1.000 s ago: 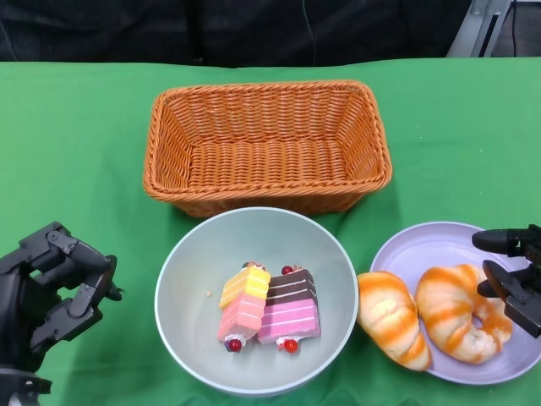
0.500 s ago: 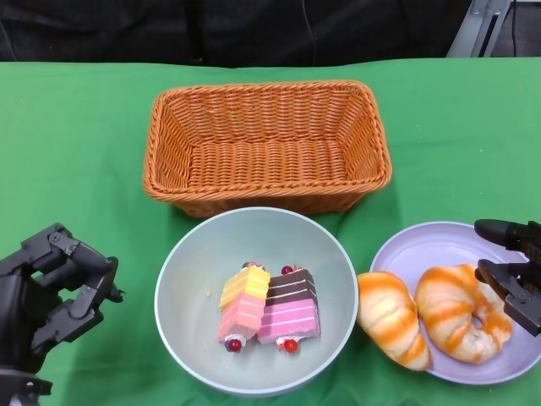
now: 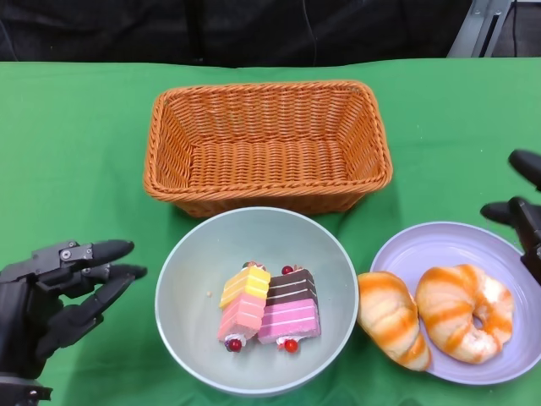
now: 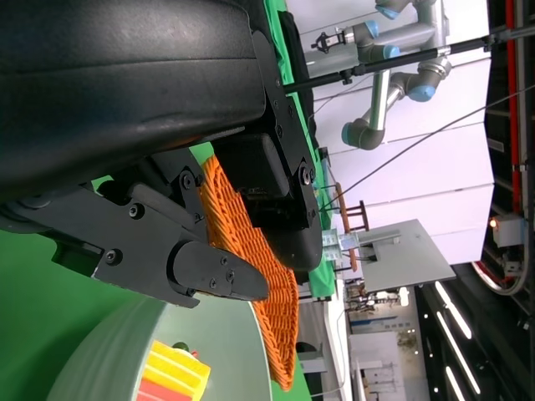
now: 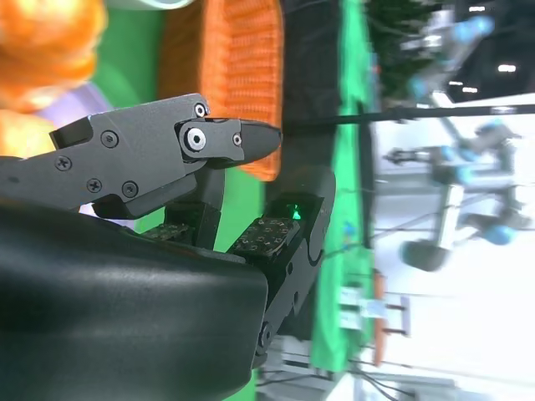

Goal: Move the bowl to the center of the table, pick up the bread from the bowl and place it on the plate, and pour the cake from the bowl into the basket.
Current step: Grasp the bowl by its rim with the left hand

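**Bowl next: set up the pour into the basket**

The bowl [image 3: 256, 300] is sitting mid-table with four cake slices [image 3: 269, 309] lying inside it, touching each other, just beyond the fingertips of your left hand [image 3: 59, 300]. That hand is holding nothing; its fingers [image 3: 106, 251] are stretching out, spread apart, pointing toward the bowl's near rim but not touching it. Judging from this, the grasp on the bowl is the step in hand. Aim the fingers at the rim's side wall, one finger going inside and the rest outside, so the bowl is not skating on the green cloth [image 3: 76, 152].

The basket [image 3: 266, 144] is standing directly behind the bowl, nearly touching it, so you are needing only a short lift and a tilt away from you.

Your right hand [image 3: 524, 211] is hovering empty, fingers apart, beside the plate [image 3: 423, 245], where two bread pieces [image 3: 427, 313] are resting, one overhanging the rim.
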Robot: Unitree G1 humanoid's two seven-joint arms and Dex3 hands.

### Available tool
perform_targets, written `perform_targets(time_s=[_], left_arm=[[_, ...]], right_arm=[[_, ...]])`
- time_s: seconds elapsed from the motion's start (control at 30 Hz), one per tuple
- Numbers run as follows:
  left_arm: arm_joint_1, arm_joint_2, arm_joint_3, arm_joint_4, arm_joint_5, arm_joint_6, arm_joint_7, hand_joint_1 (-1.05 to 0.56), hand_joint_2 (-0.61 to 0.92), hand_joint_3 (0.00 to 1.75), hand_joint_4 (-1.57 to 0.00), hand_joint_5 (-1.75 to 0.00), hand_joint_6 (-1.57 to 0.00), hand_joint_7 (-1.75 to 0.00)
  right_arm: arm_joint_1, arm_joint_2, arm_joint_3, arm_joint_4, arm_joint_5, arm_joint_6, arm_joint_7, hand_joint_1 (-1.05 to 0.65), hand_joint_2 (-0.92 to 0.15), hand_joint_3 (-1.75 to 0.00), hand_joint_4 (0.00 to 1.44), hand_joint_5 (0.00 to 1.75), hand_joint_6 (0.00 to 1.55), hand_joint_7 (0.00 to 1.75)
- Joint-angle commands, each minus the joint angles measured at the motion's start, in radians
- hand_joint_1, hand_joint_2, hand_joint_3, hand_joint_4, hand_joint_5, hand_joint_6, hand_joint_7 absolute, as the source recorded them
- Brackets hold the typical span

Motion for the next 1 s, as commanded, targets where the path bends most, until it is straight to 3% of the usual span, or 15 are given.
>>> perform_targets(time_s=[0.03,0.1,0.2,0.3,0.47,0.67,0.7,0.73,0.8,1.0], left_arm=[[0.004,0.014,0.003,-0.008,-0.023,0.016,-0.012,-0.32,0.91,0.02,-1.03,-0.06,-0.96,0.00],[0.004,0.013,0.004,-0.009,-0.028,0.022,-0.013,-0.31,0.91,0.01,-1.05,-0.06,-0.98,-0.01],[-0.001,0.017,0.005,0.007,-0.018,-0.002,-0.006,-0.32,0.92,0.04,-1.10,-0.08,-1.07,-0.05],[-0.005,0.017,0.007,0.019,-0.017,-0.018,-0.007,-0.32,0.92,0.05,-1.12,-0.08,-1.10,-0.06],[-0.006,0.011,0.010,0.023,-0.045,-0.014,-0.025,-0.32,0.92,0.08,-1.20,-0.12,-1.18,-0.08],[-0.001,0.013,0.005,0.026,-0.055,-0.008,-0.054,-0.28,0.92,0.13,-1.24,-0.16,-1.22,-0.09],[0.000,0.014,0.004,0.027,-0.048,-0.013,-0.053,-0.29,0.92,0.12,-1.19,-0.27,-1.23,-0.09],[0.001,0.015,0.004,0.028,-0.043,-0.014,-0.051,-0.28,0.92,0.13,-1.05,-0.55,-1.24,-0.08],[0.002,0.017,0.005,0.030,-0.037,-0.017,-0.051,-0.28,0.92,0.14,-0.94,-0.77,-1.25,-0.08],[0.010,0.024,0.007,0.029,-0.017,-0.018,-0.039,-0.31,0.92,0.13,-0.89,-0.91,-1.26,-0.09]], right_arm=[[0.014,0.015,0.005,0.028,-0.014,-0.127,0.025,-0.15,-0.62,-1.01,0.58,1.42,0.65,0.91],[0.020,0.019,0.009,0.075,-0.036,-0.218,0.048,-0.18,-0.56,-1.09,0.70,1.42,0.72,1.00],[0.026,0.008,0.017,0.134,-0.037,-0.310,0.101,-0.15,-0.56,-1.13,0.76,1.52,0.76,1.17],[0.027,-0.002,0.023,0.171,-0.035,-0.346,0.134,-0.12,-0.57,-1.14,0.75,1.59,0.75,1.24],[0.024,-0.011,0.038,0.227,-0.031,-0.386,0.181,-0.09,-0.52,-1.25,0.80,1.74,0.65,1.58],[0.021,0.000,0.044,0.258,-0.026,-0.412,0.199,-0.10,-0.50,-1.29,0.83,1.75,0.62,1.68],[0.020,-0.001,0.045,0.266,-0.027,-0.417,0.201,-0.11,-0.49,-1.29,0.83,1.75,0.61,1.69],[0.019,-0.002,0.045,0.274,-0.031,-0.422,0.202,-0.11,-0.48,-1.30,0.82,1.75,0.60,1.69],[0.016,-0.005,0.045,0.294,-0.034,-0.431,0.204,-0.12,-0.48,-1.30,0.82,1.75,0.59,1.70],[-0.004,-0.005,0.036,0.376,-0.060,-0.476,0.188,-0.09,-0.49,-1.30,0.80,1.75,0.59,1.70]])
